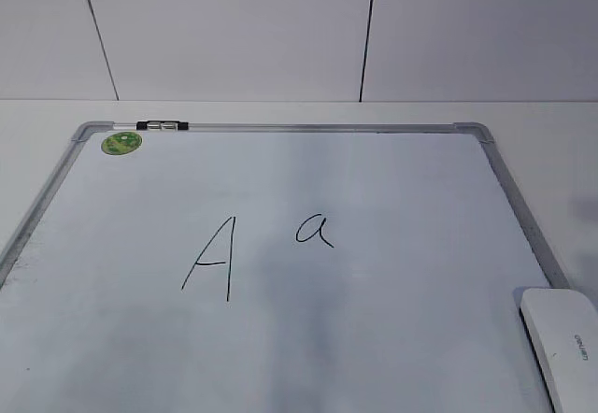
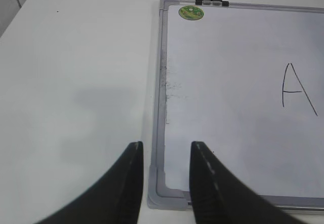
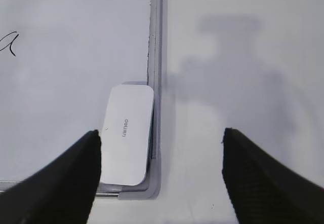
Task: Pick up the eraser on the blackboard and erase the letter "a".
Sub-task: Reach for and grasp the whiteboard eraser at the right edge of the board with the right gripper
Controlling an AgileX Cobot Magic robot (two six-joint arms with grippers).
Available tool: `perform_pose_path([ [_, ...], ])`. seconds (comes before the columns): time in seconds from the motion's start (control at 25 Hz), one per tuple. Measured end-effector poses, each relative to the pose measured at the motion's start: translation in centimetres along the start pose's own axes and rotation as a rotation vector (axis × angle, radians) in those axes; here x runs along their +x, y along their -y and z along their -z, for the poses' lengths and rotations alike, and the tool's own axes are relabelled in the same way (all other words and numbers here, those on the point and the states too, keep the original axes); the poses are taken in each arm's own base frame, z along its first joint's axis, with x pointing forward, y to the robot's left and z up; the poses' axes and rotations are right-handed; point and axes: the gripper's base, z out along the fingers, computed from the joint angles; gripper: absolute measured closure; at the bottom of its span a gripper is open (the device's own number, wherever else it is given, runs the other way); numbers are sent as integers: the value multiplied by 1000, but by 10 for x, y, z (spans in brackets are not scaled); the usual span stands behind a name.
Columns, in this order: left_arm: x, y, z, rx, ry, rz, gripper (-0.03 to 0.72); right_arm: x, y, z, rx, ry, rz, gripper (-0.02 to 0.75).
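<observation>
The blackboard [image 1: 402, 338], a white dry-erase panel in a silver-grey frame, lies flat on the pale surface [image 1: 542, 123] and fills most of the exterior view. At the board's far left corner sits a round green sticker [image 1: 121, 143], and just to its right a small black-and-silver clip [image 1: 161, 126] is fixed on the far rail of the frame. Toward the middle of the panel stands a tall angular capital "A" [image 1: 211, 258] in thin black marker, and just to its right, apart from it, the letter "a" [image 1: 314, 231], smaller and cursive, unsmudged. Further right, at the board's near right corner, lies the eraser [image 1: 565, 343], a white rounded block with small grey lettering on top; in the right wrist view it rests flat on the panel with its long side against the right rail. In the left wrist view, the left gripper [image 2: 165, 148] hangs over the board's near left corner, its dark jaws a little apart with the left frame rail showing in the gap between them and nothing held. A few grey smudges mark the panel beside that rail. In the right wrist view, the right gripper [image 3: 161, 135] hangs above the near right corner of the board with its jaws spread wide and empty; the eraser lies just inside the left jaw, while the right jaw is over bare surface well beyond the frame.
</observation>
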Motion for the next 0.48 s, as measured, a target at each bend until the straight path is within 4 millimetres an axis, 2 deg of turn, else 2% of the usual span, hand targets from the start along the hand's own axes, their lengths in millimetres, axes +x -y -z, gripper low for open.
perform_pose_path([
  [0.48, 0, 0, 0, 1, 0, 1, 454, -64, -4, -33, -70, -148, -30, 146],
])
